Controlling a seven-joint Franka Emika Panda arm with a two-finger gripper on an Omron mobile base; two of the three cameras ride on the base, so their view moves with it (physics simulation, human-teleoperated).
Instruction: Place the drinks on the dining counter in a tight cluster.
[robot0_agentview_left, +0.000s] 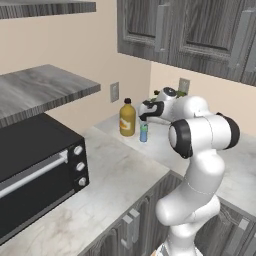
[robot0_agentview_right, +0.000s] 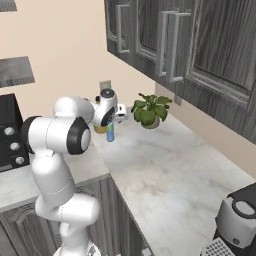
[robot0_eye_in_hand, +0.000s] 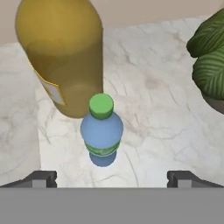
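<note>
Gripper (robot0_eye_in_hand: 112, 177) wide open, holding nothing, hovering above water bottle (robot0_eye_in_hand: 102, 127) on marble counter (robot0_eye_in_hand: 153, 87). Hand view: green cap centred between fingertips (robot0_eye_in_hand: 41, 177), juice jug (robot0_eye_in_hand: 61, 52) just behind. Left base view adds toaster oven (robot0_agentview_left: 35, 170); right base view adds plant (robot0_agentview_right: 150, 111).

An amber juice jug (robot0_agentview_left: 127, 119) stood on the marble counter (robot0_agentview_left: 125, 170), a small blue water bottle (robot0_agentview_left: 143, 133) just beside it at four o'clock.
</note>
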